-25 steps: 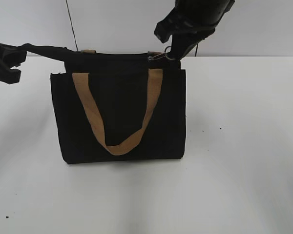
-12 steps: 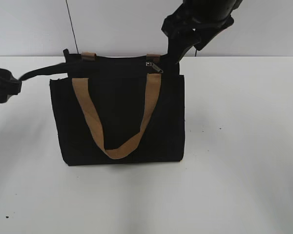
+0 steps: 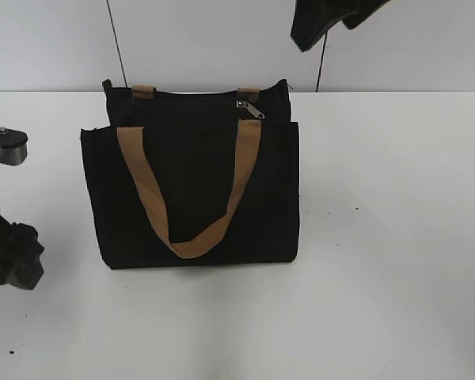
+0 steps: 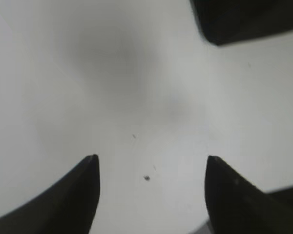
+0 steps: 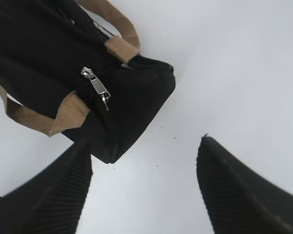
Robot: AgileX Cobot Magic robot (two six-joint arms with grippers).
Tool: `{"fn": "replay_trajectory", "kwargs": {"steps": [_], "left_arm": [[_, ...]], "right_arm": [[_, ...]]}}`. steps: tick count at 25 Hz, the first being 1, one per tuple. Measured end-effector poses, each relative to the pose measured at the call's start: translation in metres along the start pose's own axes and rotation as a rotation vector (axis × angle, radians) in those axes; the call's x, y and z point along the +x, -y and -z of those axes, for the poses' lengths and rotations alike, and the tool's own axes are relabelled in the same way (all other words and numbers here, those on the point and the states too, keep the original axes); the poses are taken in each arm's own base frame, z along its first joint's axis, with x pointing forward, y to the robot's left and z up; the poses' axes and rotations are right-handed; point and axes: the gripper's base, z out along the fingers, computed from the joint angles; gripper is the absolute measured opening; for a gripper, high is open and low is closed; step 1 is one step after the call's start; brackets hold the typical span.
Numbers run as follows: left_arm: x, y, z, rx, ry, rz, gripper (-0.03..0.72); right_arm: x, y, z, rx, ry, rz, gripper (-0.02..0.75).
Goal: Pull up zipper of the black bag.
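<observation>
Both sets of jaws are spread and hold nothing. The right gripper point(image 5: 146, 185) hangs raised above the black bag's point(image 3: 191, 190) upper right corner; the left gripper point(image 4: 151, 195) hovers low over the white table point(image 3: 380, 237), left of the bag. The silver zipper point(image 3: 249, 108) lies near the bag's top right end.

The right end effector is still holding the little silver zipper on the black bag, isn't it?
No. The right end effector is open and away from the black bag, holding nothing. The silver zipper lies free on the bag's top edge, as the right wrist view shows.
</observation>
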Motion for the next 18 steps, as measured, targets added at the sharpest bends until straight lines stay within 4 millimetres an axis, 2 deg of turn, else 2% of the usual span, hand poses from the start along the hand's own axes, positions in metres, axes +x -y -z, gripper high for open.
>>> {"fn": "replay_trajectory", "kwargs": {"steps": [4, 6, 8, 10, 12, 16, 17, 18], "left_arm": [[0.007, 0.009, 0.019, 0.1, -0.138, -0.025, 0.501], [0.013, 0.01, 0.034, 0.118, -0.157, -0.033, 0.495], [0.021, 0.01, 0.05, 0.127, -0.147, -0.038, 0.493], [0.031, 0.009, 0.071, 0.132, -0.106, -0.047, 0.493], [0.044, 0.008, 0.093, 0.136, -0.041, -0.052, 0.496], [0.077, 0.006, 0.136, 0.139, 0.145, -0.064, 0.568], [0.092, 0.005, 0.151, 0.14, 0.232, -0.068, 0.582], [0.101, 0.004, 0.158, 0.141, 0.275, -0.07, 0.589]], "right_arm": [[0.01, -0.004, 0.043, 0.018, 0.089, -0.02, 0.516], [0.026, -0.007, 0.064, 0.022, 0.118, -0.031, 0.516], [0.048, -0.011, 0.075, 0.023, 0.112, -0.042, 0.516], [0.077, -0.016, 0.087, 0.022, 0.108, -0.05, 0.522], [0.11, -0.022, 0.091, 0.017, 0.086, -0.056, 0.547], [0.181, -0.034, 0.104, 0.017, 0.096, -0.064, 0.602], [0.198, -0.037, 0.109, 0.02, 0.12, -0.066, 0.606], [0.218, -0.04, 0.113, 0.022, 0.143, -0.066, 0.608]]}}
